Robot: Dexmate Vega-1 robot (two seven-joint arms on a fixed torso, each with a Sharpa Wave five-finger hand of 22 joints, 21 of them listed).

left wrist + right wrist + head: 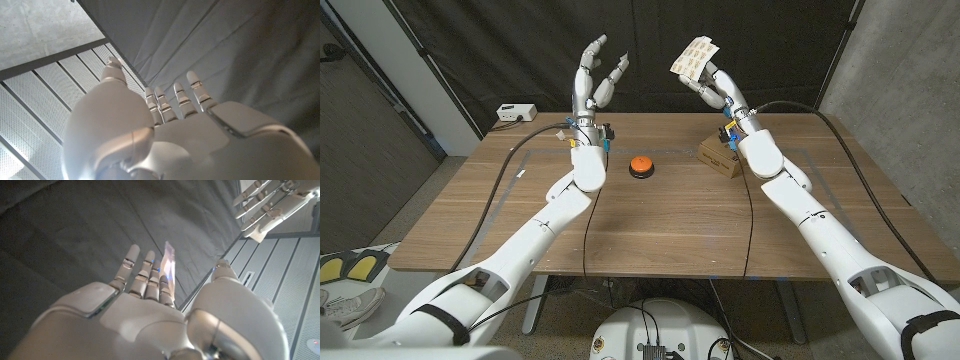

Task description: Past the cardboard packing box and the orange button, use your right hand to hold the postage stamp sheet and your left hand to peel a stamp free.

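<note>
One stamp sheet (pixel 695 56) in right hand (pixel 712 85) (raised).

Stamp sheet (pixel 695 55) in raised right hand (pixel 713 85)

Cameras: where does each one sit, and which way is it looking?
Head view: sits on the robot's head, looks down at the table, button and box; both arms show.
Left wrist view: sits on the left wrist, looks along the raised left hand toward a dark curtain.
Right wrist view: sits on the right wrist, looks along the right hand holding the stamp sheet.
Head and right wrist views share the sheet and the left hand.
</note>
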